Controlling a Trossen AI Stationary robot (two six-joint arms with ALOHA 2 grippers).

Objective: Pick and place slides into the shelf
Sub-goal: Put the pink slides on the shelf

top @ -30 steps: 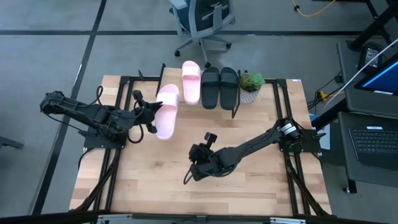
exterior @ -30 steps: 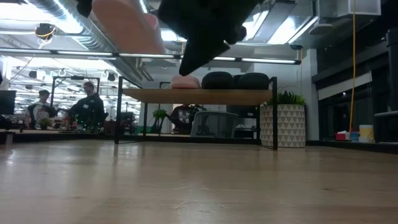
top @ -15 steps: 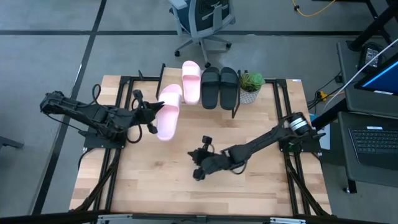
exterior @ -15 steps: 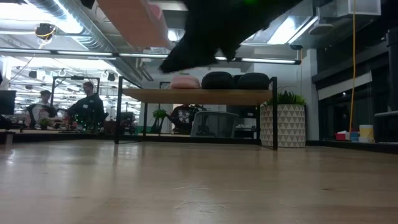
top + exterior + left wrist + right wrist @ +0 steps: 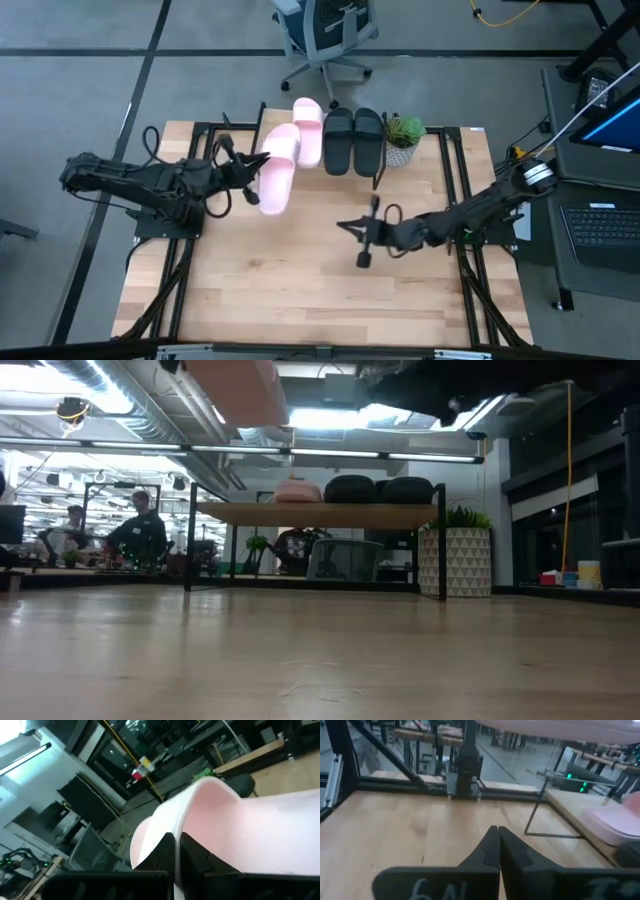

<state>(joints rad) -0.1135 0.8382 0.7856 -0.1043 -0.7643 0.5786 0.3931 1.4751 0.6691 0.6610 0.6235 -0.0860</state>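
My left gripper (image 5: 252, 168) is shut on a pink slide (image 5: 278, 170), held in the air just near-left of the shelf (image 5: 262, 118). The low view shows that slide (image 5: 235, 385) high above the table. The shelf's plank (image 5: 320, 514) carries the other pink slide (image 5: 307, 130) and two black slides (image 5: 338, 140) (image 5: 368, 138), resting on their soles side by side. My right gripper (image 5: 350, 228) is shut and holds nothing, over the middle-right of the table; its wrist view shows the closed fingers (image 5: 495, 845) above bare wood. My left gripper (image 5: 175, 851) pinches the pink slide between its two fingers at one long side edge (image 5: 174, 824), about midway along it. The fingers come level from the table's left, lying across the slide. The slide is lifted clear of table and shelf, tilted.
A potted plant (image 5: 403, 136) stands at the shelf's right end. Black frame rails (image 5: 190, 250) run along both sides of the table. People sit at desks in the room beyond (image 5: 140, 535). Bare wood (image 5: 300, 290) spreads across the near half of the table.
My left gripper has carried the pink slide up and toward the far edge, closer to the shelf, turning it slightly. My right arm has drawn back toward the table's right edge, its gripper moving from the table's middle to the middle-right, still shut.
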